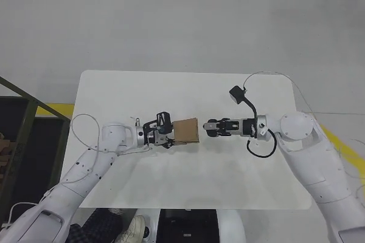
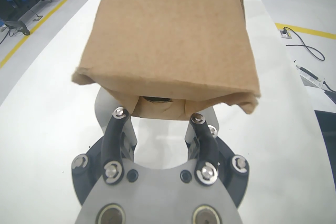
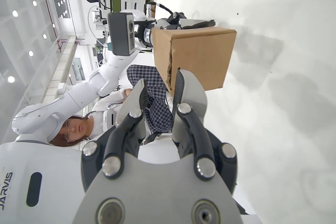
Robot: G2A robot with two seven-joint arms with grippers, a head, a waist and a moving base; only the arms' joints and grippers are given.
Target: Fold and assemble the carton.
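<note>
The carton (image 1: 187, 130) is clamped at its frame-left end by the left gripper (image 1: 168, 135); the right gripper (image 1: 207, 127) (fingers (image 3: 181, 86) apart) is held just right of it.

Carton (image 1: 187, 131) was over the middle of the table (image 1: 243, 176), left gripper (image 1: 164, 130) clasped its left end, right gripper (image 1: 208, 127) lay just beside its right end, facing it.
</note>
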